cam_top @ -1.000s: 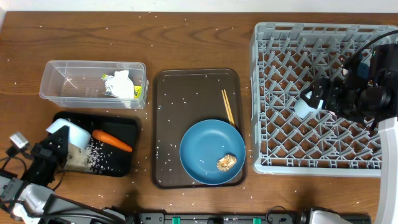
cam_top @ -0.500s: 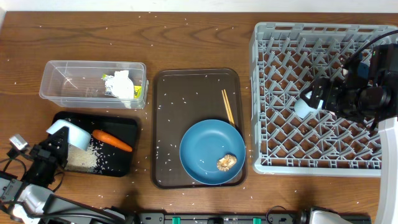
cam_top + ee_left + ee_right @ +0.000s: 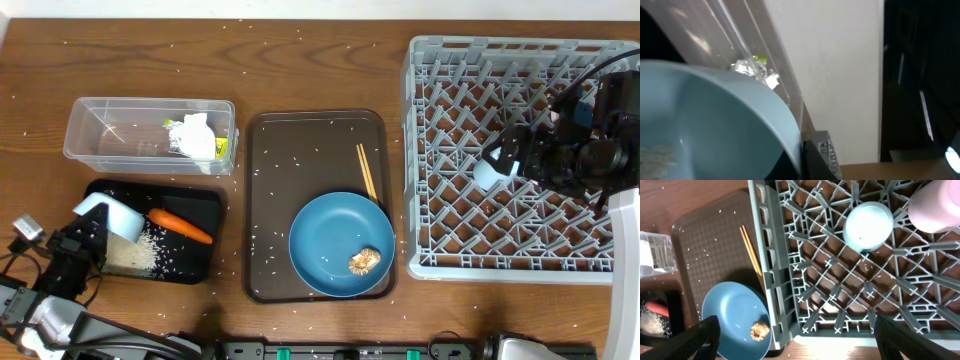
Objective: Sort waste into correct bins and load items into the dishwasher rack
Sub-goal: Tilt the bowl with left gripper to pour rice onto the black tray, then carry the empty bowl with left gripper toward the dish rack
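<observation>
As seen from overhead, grips the light blue bowl (image 3: pixel 112 216) at its rim with the left gripper (image 3: pixel 82 240), closed on it, and holds it tipped over the nearest end of the shallow black tray (image 3: pixel 205 200). Shows, in the left wrist view, the bowl's pale inside filling the frame right at the gripper, with a few white rice grains (image 3: pixel 655 152) clinging low. Directly below the bowl: a heap of rice on the tray floor. Just beyond it, away from the gripper: the orange carrot (image 3: pixel 181 226), lying slantwise in the same tray. Farther ahead, past the tray: the clear tub (image 3: pixel 90 130), with crumpled white paper (image 3: pixel 192 135) and the yellow-green snack wrapper (image 3: pixel 224 150) at its far end.

Holds the right gripper (image 3: pixel 796 330) wide open and empty above the grey dishwasher rack (image 3: pixel 767 265). Ahead of it, apart from the spread fingers: the light blue cup (image 3: pixel 868 225), resting on the lattice. To that cup's right, at the frame's corner: the pink cup (image 3: pixel 940 202), also in the rack. Off to the gripper's left, outside the rack wall: the brown serving tray (image 3: pixel 300 150) on the desk (image 3: pixel 300 60), carrying the wooden chopsticks (image 3: pixel 751 250) just beside the rack, the large blue plate (image 3: pixel 732 317) and, on the plate, the small brown food lump (image 3: pixel 760 329). Loose rice scattered across serving tray and desk.
</observation>
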{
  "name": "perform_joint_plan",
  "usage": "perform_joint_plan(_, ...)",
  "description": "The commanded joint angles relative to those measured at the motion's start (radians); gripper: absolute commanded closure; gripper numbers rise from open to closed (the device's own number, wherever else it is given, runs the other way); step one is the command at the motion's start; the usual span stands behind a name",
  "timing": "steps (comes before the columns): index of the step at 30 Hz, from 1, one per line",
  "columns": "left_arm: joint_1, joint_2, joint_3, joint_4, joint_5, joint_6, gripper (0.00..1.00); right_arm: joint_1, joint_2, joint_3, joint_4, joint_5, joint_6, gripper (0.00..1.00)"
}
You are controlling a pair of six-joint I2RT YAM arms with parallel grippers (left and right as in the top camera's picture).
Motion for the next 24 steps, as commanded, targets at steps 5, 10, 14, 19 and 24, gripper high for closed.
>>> perform_joint_plan(5,-0.008,-0.002,-0.003,-0.016,0.024,-0.036,0.94,0.011,-0.003,0.011,0.006,-0.007,-0.007,0.08)
perform_joint_plan(10,-0.024,-0.001,-0.003,-0.016,-0.028,0.003,0.94,0.011,-0.003,0.011,0.007,-0.007,-0.007,0.08)
perform_joint_plan(14,-0.026,0.003,-0.003,-0.011,-0.073,-0.047,0.94,0.011,-0.003,0.011,0.003,-0.007,-0.008,0.08)
perform_joint_plan(19,-0.047,0.004,-0.003,0.021,-0.066,-0.068,0.94,0.011,-0.003,0.011,0.007,-0.007,-0.008,0.08)
perform_joint_plan(24,-0.109,-0.014,-0.002,0.087,0.103,-0.105,0.94,0.011,-0.002,0.011,0.008,-0.007,-0.008,0.08)
